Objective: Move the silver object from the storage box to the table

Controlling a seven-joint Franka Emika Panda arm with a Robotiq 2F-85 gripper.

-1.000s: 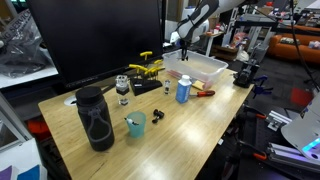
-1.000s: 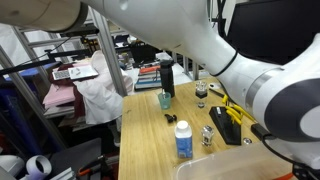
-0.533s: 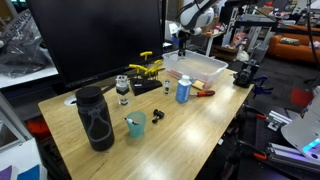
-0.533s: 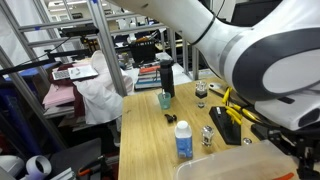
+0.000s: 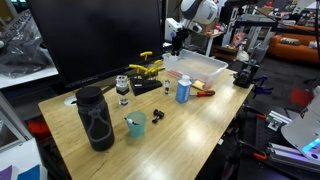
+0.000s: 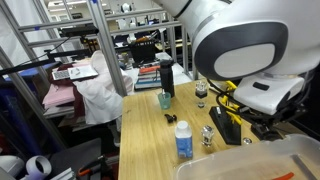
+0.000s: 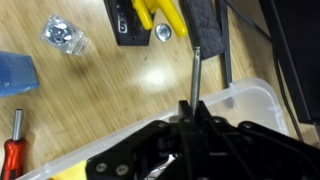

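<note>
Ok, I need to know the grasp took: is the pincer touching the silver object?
Touching. The wrist view shows the thin shaft of the silver object running straight in between the fingers of the pincer, with no gap visible.

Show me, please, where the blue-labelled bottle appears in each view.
In an exterior view: blue-labelled bottle, centre, near the storage box.
In an exterior view: bottle, bottom centre.
Wrist view: bottle at left edge, cropped.
Shared landmark: storage box, in all three.
</note>
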